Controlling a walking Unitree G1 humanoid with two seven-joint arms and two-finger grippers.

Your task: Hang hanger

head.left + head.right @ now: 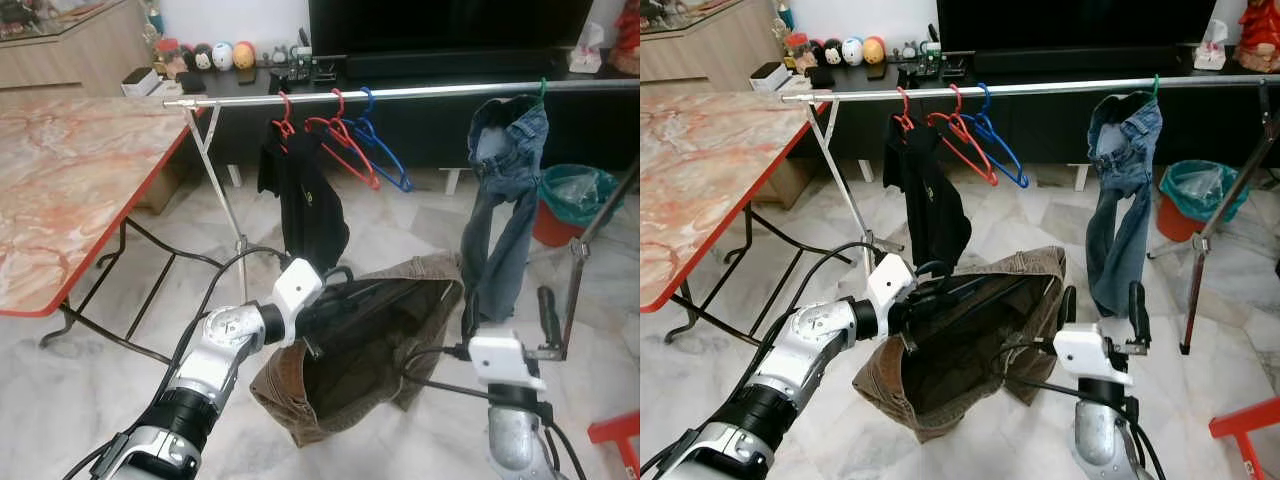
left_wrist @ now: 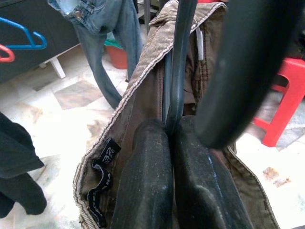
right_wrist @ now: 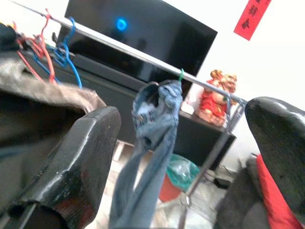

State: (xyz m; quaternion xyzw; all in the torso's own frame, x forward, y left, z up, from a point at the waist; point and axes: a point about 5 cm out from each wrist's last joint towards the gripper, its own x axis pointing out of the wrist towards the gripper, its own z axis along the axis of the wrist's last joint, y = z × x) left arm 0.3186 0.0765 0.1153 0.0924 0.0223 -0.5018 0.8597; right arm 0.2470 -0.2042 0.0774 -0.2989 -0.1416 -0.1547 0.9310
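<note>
A long metal rail (image 1: 420,92) is spanning the room, carrying a black garment (image 1: 300,195), red hangers (image 1: 335,140), a blue hanger (image 1: 385,150) and blue jeans (image 1: 505,200). Below it, brown trousers (image 1: 360,350) are draping from a dark hanger (image 2: 175,67) that the left gripper (image 2: 174,143) is pinching, its fingers (image 2: 147,181) pressed together on the hanger's bar. The right gripper (image 1: 505,300) is waiting beside the trousers with its fingers spread, holding nothing. The fitting of the trousers onto the hanger seems to be underway, with hanging not yet done; next, the right gripper is likely needing to move in and grasp the trousers' waistband.
</note>
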